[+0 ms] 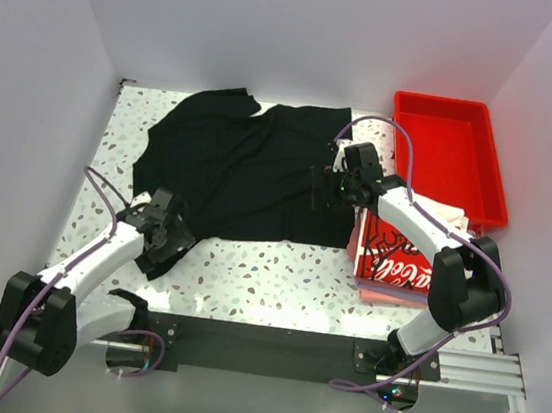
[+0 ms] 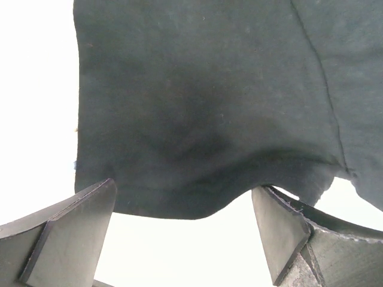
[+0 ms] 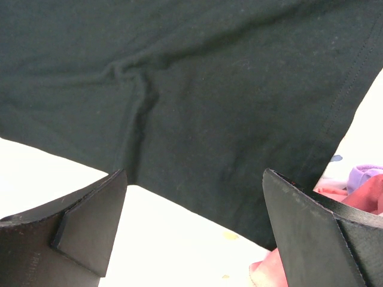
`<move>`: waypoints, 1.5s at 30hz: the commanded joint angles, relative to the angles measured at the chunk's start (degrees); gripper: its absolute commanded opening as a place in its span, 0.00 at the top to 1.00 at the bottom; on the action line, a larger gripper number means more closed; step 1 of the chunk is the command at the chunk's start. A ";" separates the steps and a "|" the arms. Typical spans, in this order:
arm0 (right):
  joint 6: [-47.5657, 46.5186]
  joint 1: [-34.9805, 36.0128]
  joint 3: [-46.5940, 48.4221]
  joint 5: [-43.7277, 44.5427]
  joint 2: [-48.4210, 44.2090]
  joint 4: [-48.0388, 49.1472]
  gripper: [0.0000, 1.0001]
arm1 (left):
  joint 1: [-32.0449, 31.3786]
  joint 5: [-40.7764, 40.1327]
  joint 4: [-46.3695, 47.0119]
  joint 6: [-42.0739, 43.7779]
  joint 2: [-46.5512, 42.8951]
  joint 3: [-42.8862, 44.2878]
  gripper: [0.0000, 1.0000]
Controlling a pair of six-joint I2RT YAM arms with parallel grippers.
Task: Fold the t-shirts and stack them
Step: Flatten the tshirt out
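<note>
Lying flat and unfolded on the speckled table (image 1: 278, 272), the black t-shirt (image 1: 245, 168) has its near sleeve at the left gripper (image 2: 184, 197) and its right edge at the right gripper (image 3: 194, 179). Both jaws gape wide and hold nothing. The printed t-shirt (image 1: 396, 257) lies folded on a stack beside it, so the black one remains to be folded and stacked.

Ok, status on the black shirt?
Left gripper, jaws open, at black shirt near corner. Right gripper, jaws open, at its right edge. Shirt spread out, unfolded. Printed shirt pile beside right arm.

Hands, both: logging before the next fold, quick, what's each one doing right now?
Left hand: open, at the black t-shirt's near sleeve, holding nothing.
Right hand: open, over the shirt's edge, holding nothing.
</note>
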 commanded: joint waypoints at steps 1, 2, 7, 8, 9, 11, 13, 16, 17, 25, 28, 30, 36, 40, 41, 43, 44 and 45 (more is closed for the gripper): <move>-1.35 0.10 1.46 0.96 -0.88 -0.37 0.01 | -0.05 -3.44 -6.74 2.21 -2.66 7.33 0.00; -1.36 0.10 1.37 0.79 -1.15 -0.28 0.01 | -0.05 -2.12 -6.21 3.61 -3.71 9.25 0.00; -1.62 0.10 1.28 0.26 -1.94 -0.11 0.01 | -0.05 5.54 0.64 10.30 -10.22 11.12 0.00; -1.71 0.19 1.20 0.09 -1.94 -0.02 0.01 | -0.05 5.62 0.99 10.48 -10.31 11.55 0.00; -1.71 0.19 1.11 -0.35 -1.94 0.15 0.01 | -0.05 4.67 1.26 10.66 -9.36 11.90 0.00; -1.71 0.19 0.76 -0.35 -1.94 0.16 0.01 | -0.14 3.78 2.48 10.74 -7.60 12.43 0.00; -1.44 0.10 0.67 -0.44 -2.03 0.16 0.01 | -0.05 5.79 7.13 12.06 -3.83 12.17 0.00; -1.27 0.19 0.14 -0.88 -2.20 0.42 0.01 | -0.05 16.14 18.02 14.34 0.75 9.63 0.00; -1.18 0.19 -0.29 -0.88 -2.29 0.42 0.01 | -0.22 18.95 20.92 14.70 1.72 7.54 0.00; -1.09 0.19 -1.09 -0.27 -1.85 -0.19 0.01 | -3.39 25.13 29.83 18.13 8.40 4.18 0.00; -1.09 0.10 -1.35 0.43 -2.20 -0.46 0.01 | -3.74 25.31 27.90 19.36 9.72 2.95 0.00; -1.09 0.10 -1.62 1.05 -2.20 -0.63 0.01 | -4.27 25.57 27.54 19.53 9.64 1.28 0.00; -0.92 0.19 -2.05 1.40 -2.73 -0.81 0.01 | -4.71 26.09 26.91 18.57 8.32 -3.11 0.00; -0.83 0.10 -2.23 1.58 -3.08 -0.99 0.01 | -6.46 28.82 28.51 16.81 6.83 -4.88 0.00; -0.83 0.19 -2.41 1.58 -3.34 -0.99 0.01 | -7.86 28.57 28.07 16.20 5.95 -4.79 0.00; -1.00 0.19 -2.50 1.58 -3.43 -0.90 0.01 | -9.27 28.30 27.63 15.32 4.63 -5.05 0.00; -1.09 0.19 -2.41 1.41 -3.52 -0.81 0.01 | -10.67 28.47 27.54 14.97 4.02 -5.23 0.00; -1.09 0.19 -2.41 1.32 -3.43 -0.81 0.01 | -11.29 28.82 27.37 14.36 2.62 -5.40 0.00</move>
